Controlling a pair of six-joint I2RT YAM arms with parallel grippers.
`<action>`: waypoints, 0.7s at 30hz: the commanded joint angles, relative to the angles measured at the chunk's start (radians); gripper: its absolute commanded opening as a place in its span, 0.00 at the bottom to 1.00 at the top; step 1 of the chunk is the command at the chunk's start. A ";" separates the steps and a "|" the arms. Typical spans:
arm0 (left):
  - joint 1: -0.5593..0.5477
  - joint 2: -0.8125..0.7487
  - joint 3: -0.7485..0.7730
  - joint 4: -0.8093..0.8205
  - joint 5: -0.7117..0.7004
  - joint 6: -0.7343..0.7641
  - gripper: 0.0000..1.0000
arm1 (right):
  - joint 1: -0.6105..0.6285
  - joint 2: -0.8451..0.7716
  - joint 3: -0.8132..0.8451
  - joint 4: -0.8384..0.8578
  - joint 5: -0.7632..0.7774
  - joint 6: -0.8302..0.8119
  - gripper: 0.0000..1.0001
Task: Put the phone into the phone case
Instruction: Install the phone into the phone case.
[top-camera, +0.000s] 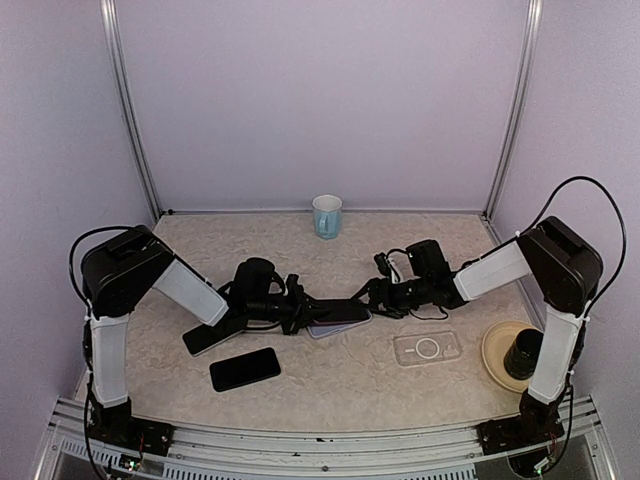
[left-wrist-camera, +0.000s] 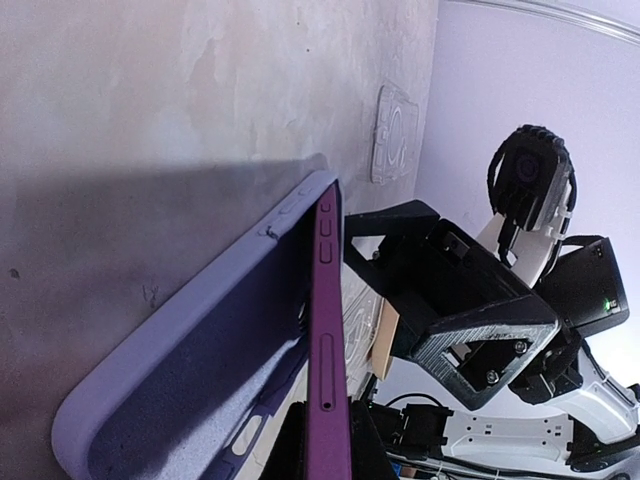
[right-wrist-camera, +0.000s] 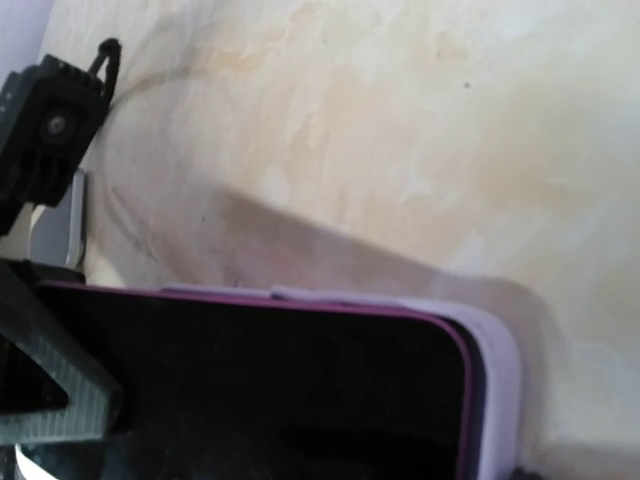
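The purple phone (left-wrist-camera: 326, 350) stands on its long edge, tilted, with one side down in the lavender case (left-wrist-camera: 180, 380). The case lies open side up on the table centre (top-camera: 340, 327). My left gripper (left-wrist-camera: 325, 445) is shut on the phone's near end, one black finger on each face. In the top view the left gripper (top-camera: 300, 312) meets the right gripper (top-camera: 368, 297) over the case. The right wrist view shows the phone's black screen (right-wrist-camera: 280, 400) and the case's corner (right-wrist-camera: 497, 370). The right gripper's own fingers are hidden there. Its black body (left-wrist-camera: 450, 300) sits close by the phone's screen side.
A black phone (top-camera: 245, 368) lies at the front left, and another dark slab (top-camera: 203, 340) lies under the left arm. A clear case with a ring (top-camera: 427, 348) lies right of centre. A tan plate (top-camera: 497, 345) holds a dark cup (top-camera: 523, 352). A blue mug (top-camera: 327, 216) stands at the back.
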 joint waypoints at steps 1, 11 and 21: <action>-0.019 0.056 -0.030 0.033 -0.012 -0.055 0.00 | 0.055 0.031 -0.010 0.025 -0.041 0.007 0.80; -0.029 0.090 0.002 0.039 -0.004 -0.030 0.00 | 0.088 0.039 0.000 0.037 -0.052 0.014 0.79; -0.029 0.104 0.045 -0.086 0.006 0.091 0.00 | 0.094 0.063 0.025 0.028 -0.105 0.000 0.78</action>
